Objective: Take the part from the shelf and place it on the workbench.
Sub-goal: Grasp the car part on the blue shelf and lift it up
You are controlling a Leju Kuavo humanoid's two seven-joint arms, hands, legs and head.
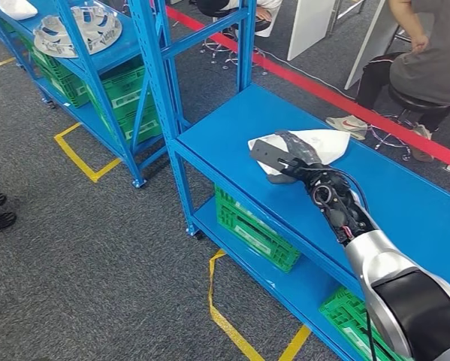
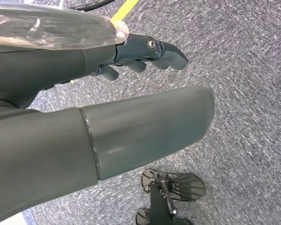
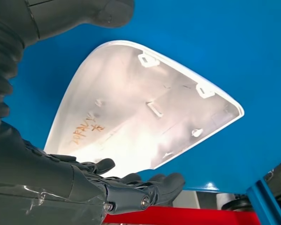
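Observation:
The white moulded part (image 1: 327, 143) lies on the blue workbench top (image 1: 415, 203), hollow side up in the right wrist view (image 3: 142, 108). My right hand (image 1: 293, 159) reaches over its near end with fingers stretched out. Close up, the dark fingers (image 3: 132, 190) lie along the part's near edge and the thumb (image 3: 107, 11) stands off it, with blue surface showing between. Nothing is gripped. My left hand (image 2: 132, 126) hangs over the grey carpet, fingers loosely apart and holding nothing.
A blue shelf rack (image 1: 92, 83) stands to the left with more white parts (image 1: 77, 30) on top and green crates (image 1: 126, 94) below. Green crates (image 1: 256, 229) sit under the workbench. A seated person (image 1: 427, 60) is beyond the red floor line (image 1: 324, 94).

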